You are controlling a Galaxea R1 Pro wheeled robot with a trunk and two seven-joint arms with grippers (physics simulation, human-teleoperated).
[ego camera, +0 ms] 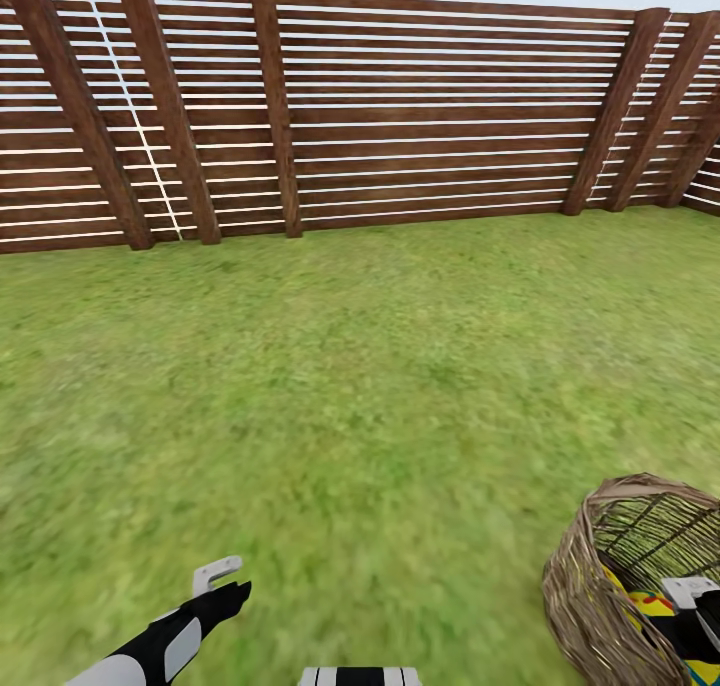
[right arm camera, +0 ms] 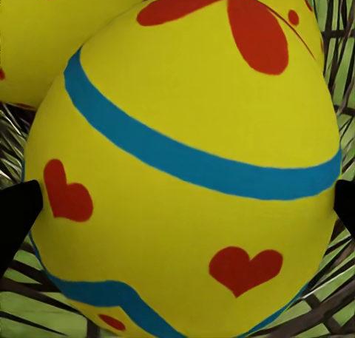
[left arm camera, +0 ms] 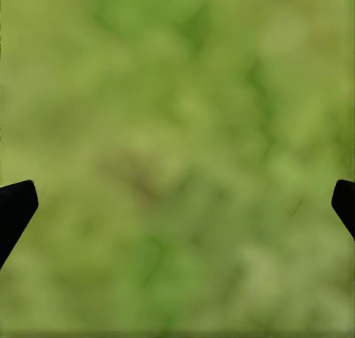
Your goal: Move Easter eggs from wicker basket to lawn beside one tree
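Yellow Easter egg (right arm camera: 185, 168) sits right up against the right wrist camera, painted with blue bands and red hearts, another egg (right arm camera: 59, 38) behind it at upper left of the frame, wicker strands showing around them; right gripper (right arm camera: 177, 205) fingertips stand at either side edge of the egg, can't tell if they press on it. Head view: wicker basket (ego camera: 600, 576) at lower right on the lawn (ego camera: 380, 366), tipped a bit, yellow egg visible inside beside the right gripper's white wrist. Left gripper (ego camera: 225, 586) at lower left over bare grass, fingers spread wide apart in the left wrist view, nothing between them. Brown slatted fence (ego camera: 400, 116) across the top
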